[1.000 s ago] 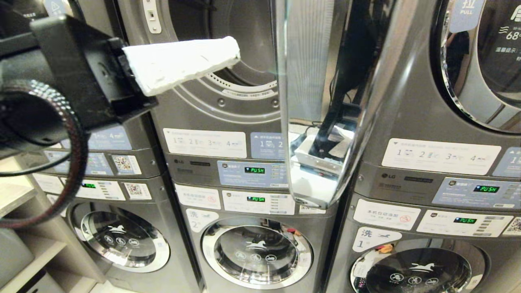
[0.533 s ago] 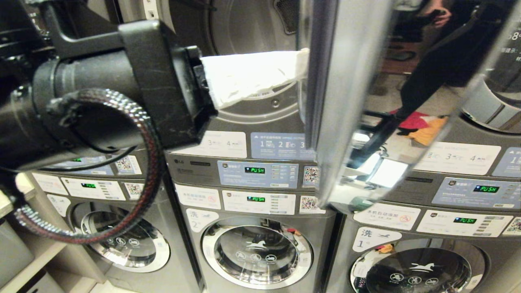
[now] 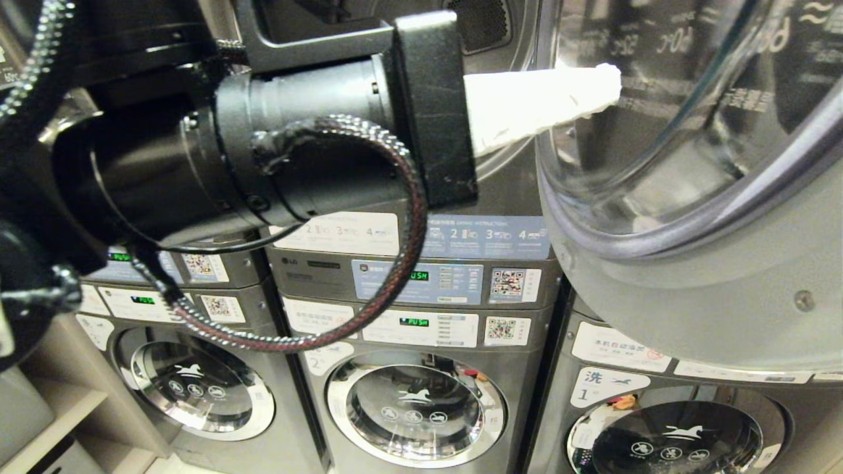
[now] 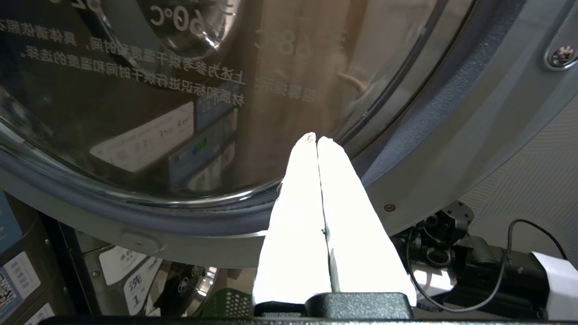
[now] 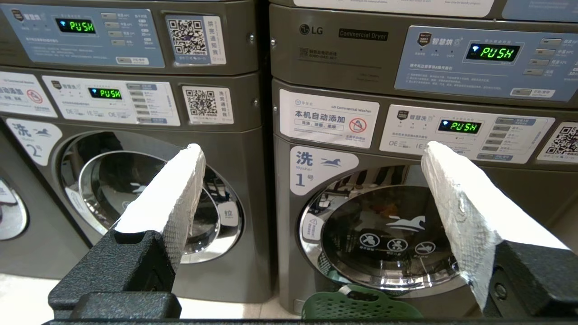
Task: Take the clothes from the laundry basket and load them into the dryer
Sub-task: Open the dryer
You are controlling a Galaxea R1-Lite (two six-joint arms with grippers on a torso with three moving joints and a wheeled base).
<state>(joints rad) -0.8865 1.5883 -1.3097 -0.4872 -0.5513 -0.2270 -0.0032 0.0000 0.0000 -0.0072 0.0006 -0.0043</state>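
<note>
We judged we were swinging the dryer door (image 3: 691, 197) wide, our left gripper (image 3: 609, 82) at upper centre, its white padded fingers (image 4: 316, 203) pressed together empty against curved glass. Our right gripper (image 5: 311, 180) hung splayed, empty. The perforated green laundry basket (image 5: 356, 309) sat at bottom; clothes came next.

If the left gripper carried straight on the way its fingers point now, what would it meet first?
Most likely the glass of the open dryer door. The left gripper, shut and empty, has its tips pointing at the inner face of the door window, near the rim; whether they already touch the glass is unclear.
</note>
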